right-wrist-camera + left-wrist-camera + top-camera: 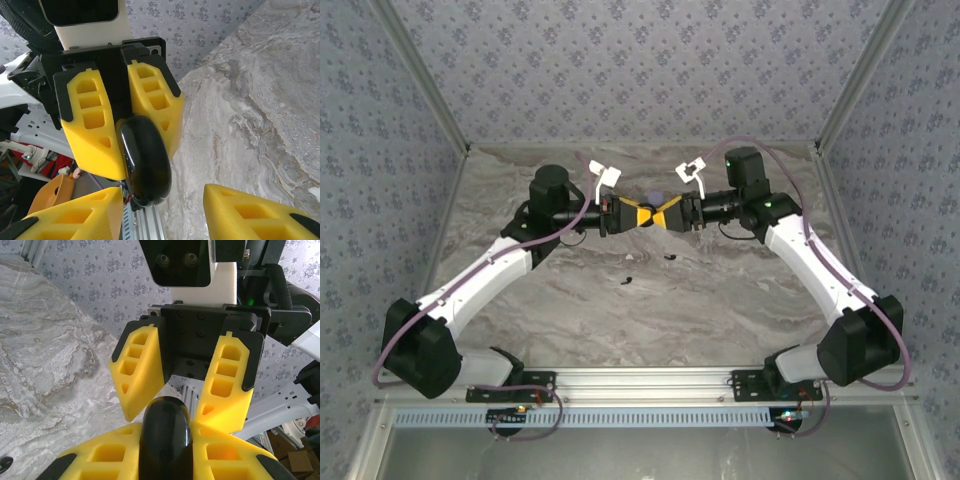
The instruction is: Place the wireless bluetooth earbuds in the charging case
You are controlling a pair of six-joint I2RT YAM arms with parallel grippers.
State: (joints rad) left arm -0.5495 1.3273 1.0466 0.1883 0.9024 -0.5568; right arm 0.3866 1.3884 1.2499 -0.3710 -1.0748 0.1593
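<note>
left jaws clamped on black charging case (145, 160), right jaws apart close to it, above marble table (720, 300)

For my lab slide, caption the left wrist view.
Left gripper clamps a glossy black round case edge-on; right gripper, yellow fingers apart, stands open either side of it.

White links (490, 275), black joints (420, 352), yellow gripper fingers (137, 367), seemingly lilac cables (380, 362)

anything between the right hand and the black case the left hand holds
Nothing visible: the black case juts from the left hand, and the fingers of the right hand stand open on either side of its free edge.
</note>
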